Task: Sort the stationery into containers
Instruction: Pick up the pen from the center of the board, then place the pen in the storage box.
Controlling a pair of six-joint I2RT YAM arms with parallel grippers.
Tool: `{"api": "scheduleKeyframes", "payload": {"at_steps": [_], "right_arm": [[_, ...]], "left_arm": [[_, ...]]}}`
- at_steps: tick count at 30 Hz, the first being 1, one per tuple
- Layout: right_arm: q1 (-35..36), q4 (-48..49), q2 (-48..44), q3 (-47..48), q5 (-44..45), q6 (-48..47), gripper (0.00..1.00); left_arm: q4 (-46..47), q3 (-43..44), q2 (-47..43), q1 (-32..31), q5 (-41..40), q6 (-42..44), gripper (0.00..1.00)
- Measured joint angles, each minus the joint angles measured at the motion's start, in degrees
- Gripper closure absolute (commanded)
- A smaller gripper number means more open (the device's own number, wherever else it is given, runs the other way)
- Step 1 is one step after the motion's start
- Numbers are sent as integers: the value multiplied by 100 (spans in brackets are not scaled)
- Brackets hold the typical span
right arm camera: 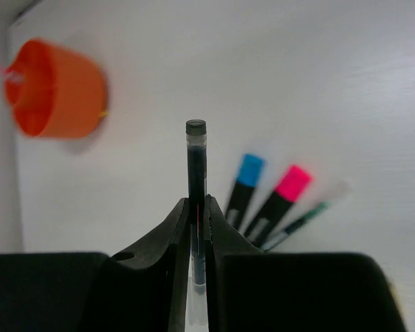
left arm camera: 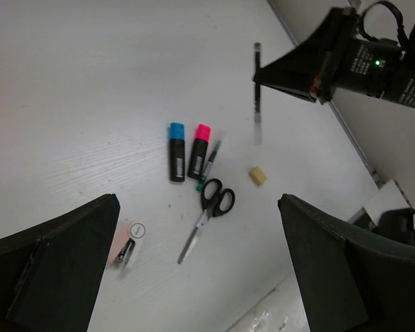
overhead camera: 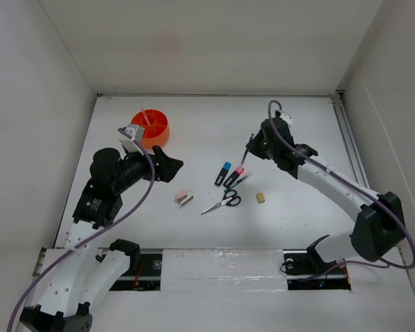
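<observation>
Right gripper (right arm camera: 199, 205) is pinching the black-white pen (right arm camera: 196, 155), left gripper (overhead camera: 171, 166) is spread wide open near the orange tub (overhead camera: 157, 129), with the highlighters (overhead camera: 223, 173) and scissors (overhead camera: 225, 200) on the table (overhead camera: 297, 124) between them.

Right wrist view: tub (right arm camera: 55, 90) is blurred, we can't read its compartments. Right fingers (right arm camera: 159, 256) hide the near ends of two blurry highlighters (right arm camera: 243, 187). Left wrist view: left fingers (left arm camera: 62, 270) run off the bottom edge; one covers part of the stapler (left arm camera: 129, 242). From the top, the left arm (overhead camera: 131, 131) overlaps the tub's near rim.
</observation>
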Motion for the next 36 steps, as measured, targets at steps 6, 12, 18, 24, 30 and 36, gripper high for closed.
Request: {"api": "scheduleKeyframes", "payload": {"at_steps": [6, 12, 18, 24, 30, 36], "right_arm": [[1587, 787, 87, 575, -326, -603, 100], [2310, 1515, 203, 857, -610, -1060, 100], [2385, 2345, 157, 566, -1043, -1565, 100], [2385, 3130, -74, -57, -2020, -2068, 100], [2391, 3967, -319, -579, -2962, -2238, 100], [2452, 4516, -415, -688, -3401, -2212, 100]], "left_arm": [[188, 0, 219, -4, 879, 72, 0], [304, -2, 315, -4, 1231, 81, 0], [308, -2, 295, -4, 1187, 83, 0], [323, -2, 157, -4, 1163, 79, 0], [376, -2, -125, -4, 1078, 72, 2], [415, -2, -136, -2, 1102, 31, 11]]}}
